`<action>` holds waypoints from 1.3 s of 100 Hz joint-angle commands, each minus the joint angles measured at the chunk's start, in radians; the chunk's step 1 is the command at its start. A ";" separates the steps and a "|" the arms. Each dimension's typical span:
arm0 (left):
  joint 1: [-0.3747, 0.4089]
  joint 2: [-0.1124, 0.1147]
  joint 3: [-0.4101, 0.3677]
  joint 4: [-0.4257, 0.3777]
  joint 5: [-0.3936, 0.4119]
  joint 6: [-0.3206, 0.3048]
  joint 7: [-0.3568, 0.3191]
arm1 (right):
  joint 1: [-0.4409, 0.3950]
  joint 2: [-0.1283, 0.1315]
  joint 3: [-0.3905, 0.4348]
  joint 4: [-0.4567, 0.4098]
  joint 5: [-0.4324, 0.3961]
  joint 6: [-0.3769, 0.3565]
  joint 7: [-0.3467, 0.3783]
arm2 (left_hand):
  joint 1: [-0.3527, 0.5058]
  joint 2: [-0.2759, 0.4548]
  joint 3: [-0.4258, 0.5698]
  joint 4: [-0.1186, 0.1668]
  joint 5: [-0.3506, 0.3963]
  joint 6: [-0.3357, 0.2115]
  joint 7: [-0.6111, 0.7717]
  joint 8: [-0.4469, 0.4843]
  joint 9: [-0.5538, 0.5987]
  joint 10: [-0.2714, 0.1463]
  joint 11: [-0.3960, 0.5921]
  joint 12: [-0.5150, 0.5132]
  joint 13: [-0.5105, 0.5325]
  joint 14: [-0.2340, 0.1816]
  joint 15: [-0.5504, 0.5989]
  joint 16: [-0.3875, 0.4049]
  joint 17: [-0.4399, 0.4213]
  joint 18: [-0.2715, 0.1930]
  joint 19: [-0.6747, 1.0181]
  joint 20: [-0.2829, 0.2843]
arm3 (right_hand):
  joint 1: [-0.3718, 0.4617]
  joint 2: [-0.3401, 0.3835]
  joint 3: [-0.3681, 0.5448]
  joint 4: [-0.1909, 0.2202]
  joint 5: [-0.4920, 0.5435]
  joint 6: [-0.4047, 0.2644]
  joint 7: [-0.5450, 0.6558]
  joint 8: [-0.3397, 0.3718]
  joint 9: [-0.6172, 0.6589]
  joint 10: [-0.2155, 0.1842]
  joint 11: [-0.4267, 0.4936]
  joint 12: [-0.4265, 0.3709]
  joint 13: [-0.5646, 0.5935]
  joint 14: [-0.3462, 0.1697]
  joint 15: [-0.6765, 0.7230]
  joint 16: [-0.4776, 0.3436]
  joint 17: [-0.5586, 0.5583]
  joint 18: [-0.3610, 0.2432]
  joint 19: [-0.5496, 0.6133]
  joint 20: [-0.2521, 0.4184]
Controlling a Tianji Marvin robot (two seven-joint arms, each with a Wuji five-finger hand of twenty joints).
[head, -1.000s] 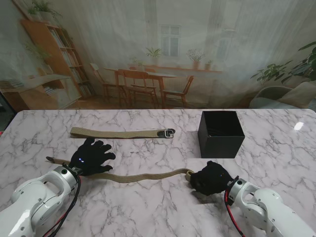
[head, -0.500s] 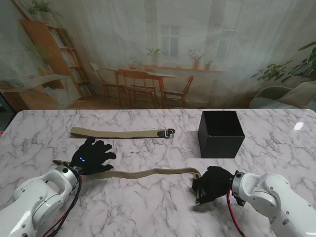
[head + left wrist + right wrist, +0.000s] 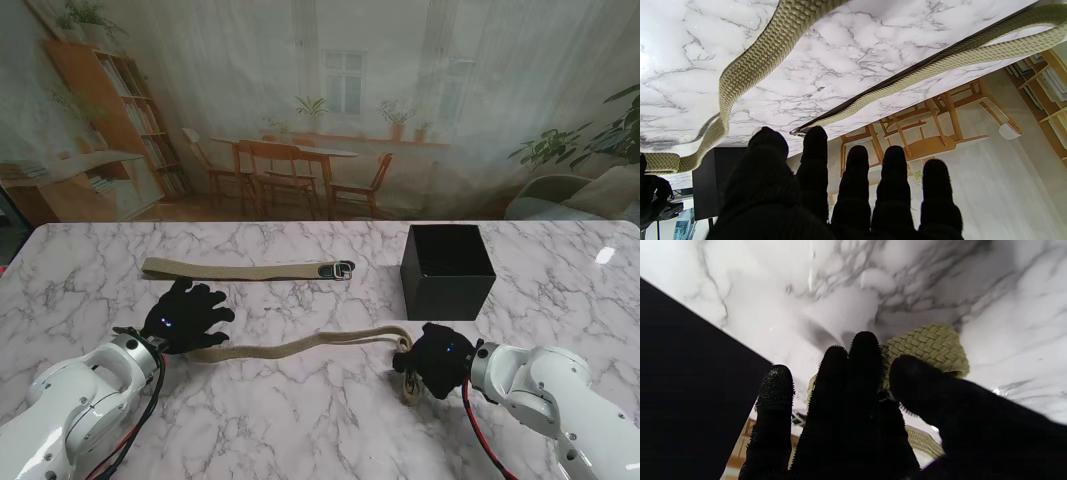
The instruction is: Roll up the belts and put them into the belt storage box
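Note:
A tan woven belt lies in a wavy line across the table between my hands. My left hand hovers over its left end, open, fingers spread. My right hand is half open at the belt's right end, where a short folded loop sticks out toward me; the right wrist view shows this woven fold between thumb and fingers. A second tan belt lies straight farther away, buckle on its right. The black storage box stands just beyond my right hand.
The marble table runs to a printed backdrop of a room along its far edge. In the left wrist view the near belt and the far belt cross the marble, with the box behind.
My right hand has turned and shifted toward the box, dragging the belt rightward and folding its end into a loop. The belt's left tail slid in under my still left hand.

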 commanded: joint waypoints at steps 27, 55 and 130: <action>-0.005 -0.002 0.007 0.006 -0.006 0.001 -0.017 | -0.021 -0.007 -0.026 0.036 0.035 0.107 -0.024 | 0.019 0.033 -0.004 -0.007 0.028 0.018 0.001 0.011 0.021 0.020 -0.012 0.002 0.006 0.016 -0.006 -0.001 -0.016 0.040 -0.029 0.002 | 0.077 -0.015 -0.141 -0.136 0.119 -0.303 0.409 -0.007 -0.078 0.070 0.072 0.183 0.065 0.121 0.084 0.129 0.002 0.171 0.007 -0.009; -0.007 -0.001 0.009 0.009 -0.009 0.001 -0.017 | -0.019 -0.010 -0.040 0.051 0.061 0.122 -0.039 | 0.017 0.033 -0.004 -0.007 0.029 0.018 0.001 0.010 0.020 0.021 -0.012 0.002 0.005 0.017 -0.006 -0.001 -0.016 0.041 -0.030 0.002 | 0.007 0.043 -0.265 -0.134 0.241 -0.402 0.413 -0.118 -0.654 0.228 -0.002 0.033 -0.146 0.160 0.036 0.115 -0.026 0.309 -0.034 0.038; -0.011 -0.001 0.015 0.012 -0.013 -0.001 -0.026 | -0.018 -0.023 -0.053 0.082 0.171 0.203 -0.024 | 0.011 0.036 -0.006 -0.008 0.031 0.018 0.001 0.010 0.022 0.020 -0.012 0.002 0.005 0.017 -0.006 -0.001 -0.018 0.041 -0.033 0.002 | 0.019 0.040 -0.199 -0.163 0.241 -0.245 0.575 -0.186 -0.818 0.245 -0.007 -0.017 -0.328 0.196 -0.055 -0.025 -0.145 0.337 -0.136 -0.027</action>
